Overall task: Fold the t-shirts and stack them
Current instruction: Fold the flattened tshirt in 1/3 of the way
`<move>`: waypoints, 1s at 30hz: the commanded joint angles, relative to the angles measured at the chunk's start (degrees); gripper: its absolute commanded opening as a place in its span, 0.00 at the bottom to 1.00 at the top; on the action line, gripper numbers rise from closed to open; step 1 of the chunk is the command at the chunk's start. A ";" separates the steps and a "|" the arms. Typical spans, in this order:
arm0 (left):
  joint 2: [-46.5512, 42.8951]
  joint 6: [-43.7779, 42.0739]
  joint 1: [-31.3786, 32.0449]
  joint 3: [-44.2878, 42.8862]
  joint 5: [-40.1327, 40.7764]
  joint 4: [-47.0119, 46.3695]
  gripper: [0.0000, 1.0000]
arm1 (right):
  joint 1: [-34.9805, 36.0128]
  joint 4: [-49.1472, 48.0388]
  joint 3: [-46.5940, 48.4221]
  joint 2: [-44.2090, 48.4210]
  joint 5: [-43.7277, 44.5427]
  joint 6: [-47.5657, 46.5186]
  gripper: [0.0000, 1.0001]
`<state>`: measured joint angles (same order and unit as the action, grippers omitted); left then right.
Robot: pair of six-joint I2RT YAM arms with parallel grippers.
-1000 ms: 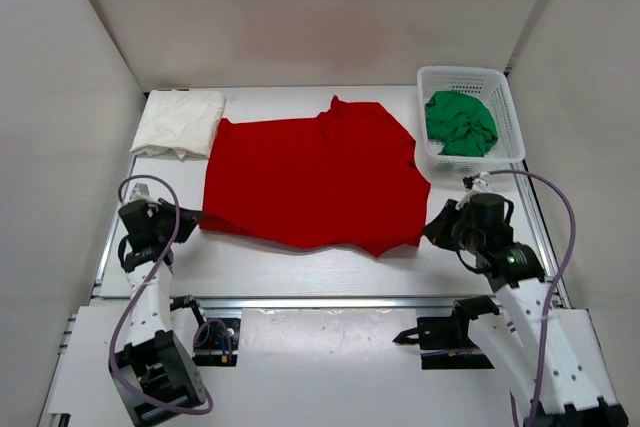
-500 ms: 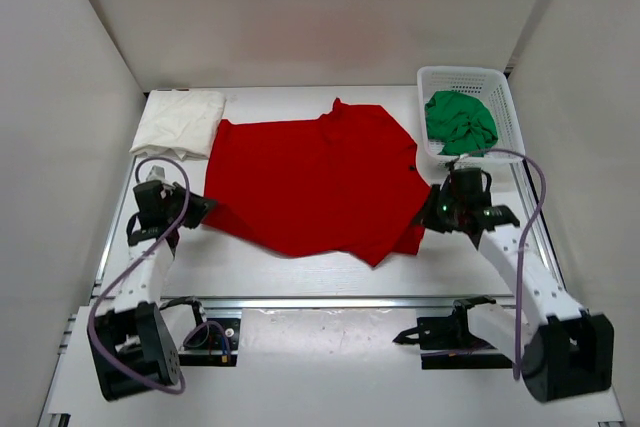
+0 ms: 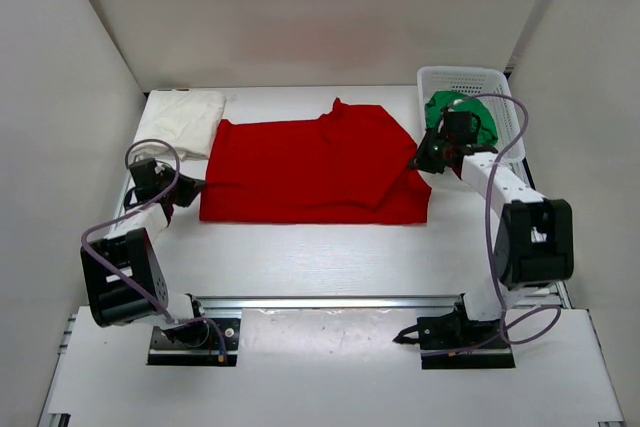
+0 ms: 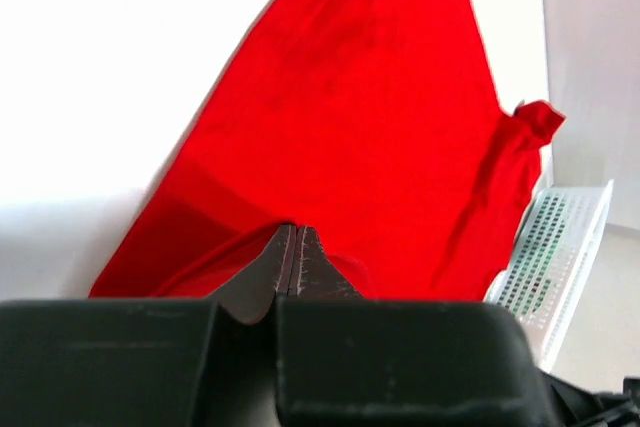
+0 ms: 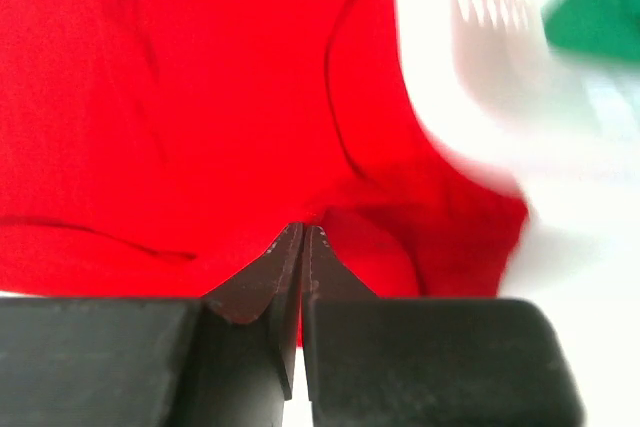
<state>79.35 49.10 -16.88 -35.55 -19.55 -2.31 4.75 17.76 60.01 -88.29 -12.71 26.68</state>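
Note:
The bright red t-shirt (image 3: 310, 169) lies across the middle of the table, its near part doubled over so the near edge runs straight. At its left edge my left gripper (image 3: 187, 188) is shut on a pinch of the red cloth (image 4: 340, 127). My right gripper (image 3: 424, 159) is shut on the red cloth (image 5: 200, 97) at the shirt's right edge, beside the basket. A cream-white t-shirt (image 3: 180, 120) lies folded at the back left. The green t-shirt (image 3: 478, 123) is bunched in the basket, partly hidden by my right arm.
A white mesh basket (image 3: 497, 78) stands at the back right, right next to my right wrist; it also shows in the left wrist view as a basket wall (image 4: 555, 247). White walls close the table on three sides. A metal rail (image 3: 330, 300) runs along the near edge.
Both grippers moved away from the near edge toward the back, carrying the red shirt's lower hem. The ragged near edge has become a straight fold line.

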 commanded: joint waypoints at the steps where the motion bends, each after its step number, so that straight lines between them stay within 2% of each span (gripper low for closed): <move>1: 2.64 0.12 0.36 -4.52 2.49 -2.62 0.00 | 0.00 -3.17 7.91 -5.73 0.06 -1.62 0.00; 4: 6.15 -0.32 0.63 -6.45 2.59 -2.44 0.00 | 1.13 -2.12 12.75 -11.10 1.19 -2.33 0.00; 7: 8.53 -0.76 0.27 -6.90 1.10 -3.14 0.08 | 0.78 -1.41 16.88 -15.41 0.58 -2.85 0.00; 14: 3.37 -1.63 -1.22 -5.14 1.97 -2.80 0.47 | 1.40 -1.77 23.38 -18.40 1.72 -1.89 0.01; 15: 2.83 -1.64 -1.05 -4.88 1.62 -2.10 0.52 | 1.57 -0.72 24.18 -18.67 1.90 -2.15 0.08; 17: -0.41 -2.60 -1.22 -2.52 0.66 -1.56 0.51 | 1.14 0.69 24.55 -17.80 2.25 -2.33 0.24; 19: -3.14 -3.04 -1.40 0.30 -0.13 -0.60 0.46 | 0.61 -1.23 20.35 -14.64 1.47 -1.72 0.33; 21: -6.64 -4.36 -1.40 4.50 -0.84 0.19 0.44 | -0.27 -5.78 10.71 -7.72 0.67 0.65 0.35; 22: -7.10 -4.45 -1.31 5.57 -1.01 0.81 0.43 | -0.36 -7.55 7.52 -5.34 0.76 1.27 0.33; 23: -8.76 -4.80 -1.57 7.93 -0.58 0.72 0.44 | -0.88 -10.78 1.31 -1.14 0.23 2.49 0.20; 24: -9.99 -4.80 -1.83 10.04 -0.40 0.55 0.45 | -0.97 -13.69 -4.84 2.82 0.06 3.81 0.11; 25: -10.27 -4.98 -2.01 10.76 -0.05 0.37 0.46 | -1.06 -16.41 -7.60 6.17 -0.38 4.26 0.00; 27: -9.84 -4.98 -2.53 12.43 -0.39 0.46 0.48 | -0.98 -17.32 -16.72 10.39 0.66 5.40 0.00; 30: -7.29 -4.10 -2.19 12.96 -3.03 -0.77 0.51 | -2.90 -20.38 -24.04 15.41 2.43 6.02 0.01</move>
<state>71.37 45.45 -18.76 -22.79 -19.92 -1.80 3.07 5.13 40.25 -75.96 -11.79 30.65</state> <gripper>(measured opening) 0.507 0.010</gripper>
